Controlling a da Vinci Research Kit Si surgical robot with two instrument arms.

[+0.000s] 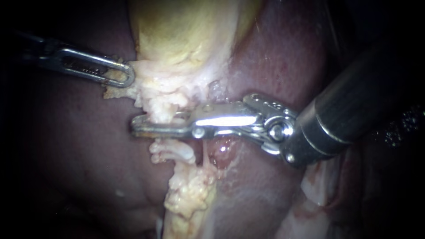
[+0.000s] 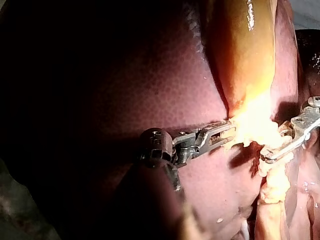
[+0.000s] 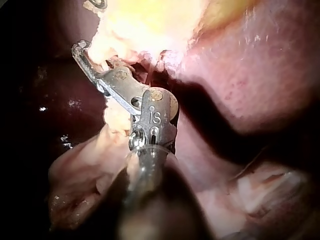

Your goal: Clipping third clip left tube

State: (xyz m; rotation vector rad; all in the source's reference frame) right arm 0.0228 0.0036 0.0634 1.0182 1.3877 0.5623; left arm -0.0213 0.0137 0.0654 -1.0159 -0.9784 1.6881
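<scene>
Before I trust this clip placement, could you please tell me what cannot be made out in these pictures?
Endoscope view: the tube at the right tool, buried under lumpy white tissue.
All views: any clip inside that tool, too small and covered by tissue.
Left wrist view: the tip of the left tool, lost in glare.
</scene>
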